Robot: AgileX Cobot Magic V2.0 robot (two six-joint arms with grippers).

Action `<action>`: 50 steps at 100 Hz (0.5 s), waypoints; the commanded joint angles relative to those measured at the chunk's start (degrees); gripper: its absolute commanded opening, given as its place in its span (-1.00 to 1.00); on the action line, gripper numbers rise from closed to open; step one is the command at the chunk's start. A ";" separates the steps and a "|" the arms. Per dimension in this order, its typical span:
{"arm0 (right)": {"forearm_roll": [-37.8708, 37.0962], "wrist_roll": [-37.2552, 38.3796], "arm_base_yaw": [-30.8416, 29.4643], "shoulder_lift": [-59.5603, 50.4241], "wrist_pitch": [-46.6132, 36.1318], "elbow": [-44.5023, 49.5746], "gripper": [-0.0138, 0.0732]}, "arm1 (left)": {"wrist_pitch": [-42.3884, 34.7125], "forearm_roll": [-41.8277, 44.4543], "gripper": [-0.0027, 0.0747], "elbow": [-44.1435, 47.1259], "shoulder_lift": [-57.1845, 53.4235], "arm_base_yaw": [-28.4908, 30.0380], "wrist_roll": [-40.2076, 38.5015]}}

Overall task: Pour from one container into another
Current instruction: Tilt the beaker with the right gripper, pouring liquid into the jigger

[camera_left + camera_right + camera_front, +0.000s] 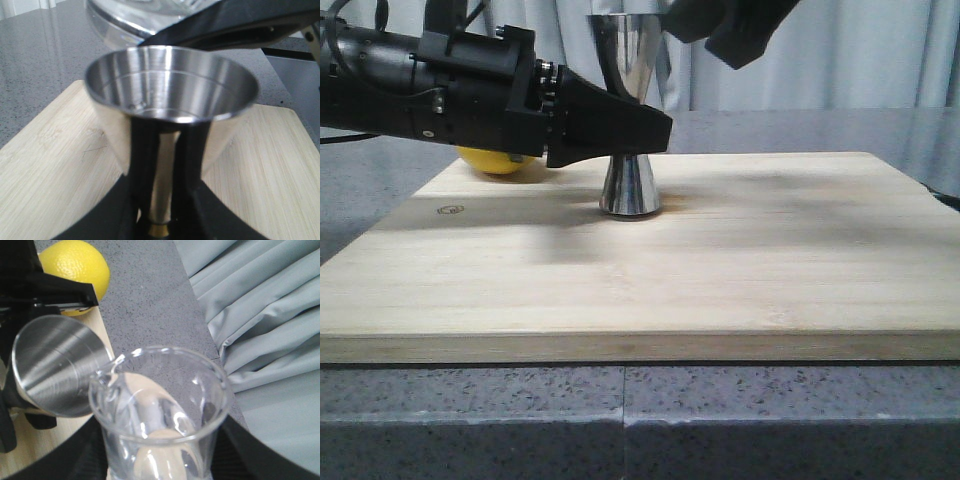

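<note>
The steel hourglass jigger [630, 120] stands upright on the wooden board [740, 260]. My left gripper [655, 132] reaches in from the left, shut on the jigger's narrow waist. In the left wrist view its black fingers [142, 165] flank the stem just above the gold band [160, 229]. My right gripper [160, 462] is shut on the clear glass beaker [160, 405], held tilted above and behind the jigger. The beaker's pouring lip [107, 371] sits at the rim of the jigger's open cup [55, 365]. I see no stream. In the front view the right gripper [730, 25] hides the beaker.
A yellow lemon [498, 160] lies at the board's back left corner, behind the left arm. Grey speckled counter [620, 420] surrounds the board. A pale curtain [260, 315] hangs behind.
</note>
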 commanded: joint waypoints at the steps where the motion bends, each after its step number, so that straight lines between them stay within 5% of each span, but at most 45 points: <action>1: -1.13 -0.23 0.05 -2.18 -3.80 -2.15 -0.07 | 6.15 -4.57 -0.77 -1.61 -2.31 -0.60 0.11; 50: -3.57 -0.23 0.05 -2.18 -3.80 -2.15 -0.07 | 6.75 -4.57 -0.77 -1.72 -2.31 -0.60 0.11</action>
